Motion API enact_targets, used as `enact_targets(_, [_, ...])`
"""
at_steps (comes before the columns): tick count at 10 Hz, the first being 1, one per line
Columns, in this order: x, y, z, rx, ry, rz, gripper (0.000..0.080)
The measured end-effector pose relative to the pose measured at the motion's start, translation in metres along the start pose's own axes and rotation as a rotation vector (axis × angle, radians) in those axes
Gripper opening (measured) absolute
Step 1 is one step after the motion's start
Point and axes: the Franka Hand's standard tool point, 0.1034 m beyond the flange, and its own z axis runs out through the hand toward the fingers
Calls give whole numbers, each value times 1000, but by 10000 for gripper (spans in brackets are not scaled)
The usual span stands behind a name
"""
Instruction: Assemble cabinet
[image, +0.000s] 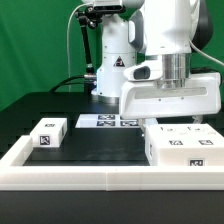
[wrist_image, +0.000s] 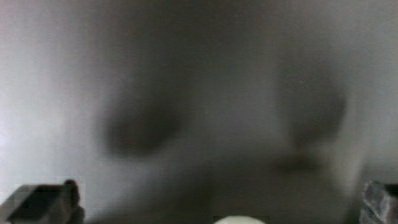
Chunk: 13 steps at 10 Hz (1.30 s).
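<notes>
The gripper (image: 172, 116) hangs just behind the cabinet shell (image: 180, 148) at the exterior view's right, jaws spread wide, holding nothing. A small drawer block (image: 48, 133) lies well apart, at that view's left. Best to centre over one shell wall, descend squarely, then close

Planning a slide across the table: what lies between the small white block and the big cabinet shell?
Only bare black table lies between the small block and the cabinet shell, as the exterior view shows; the marker board sits behind that stretch.
</notes>
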Motion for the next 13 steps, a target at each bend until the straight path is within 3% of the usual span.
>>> enact_targets(5, [-1, -9, 7, -1, 28, -17, 796])
enact_targets(13, [3, -6, 9, -11, 58, -42, 796])
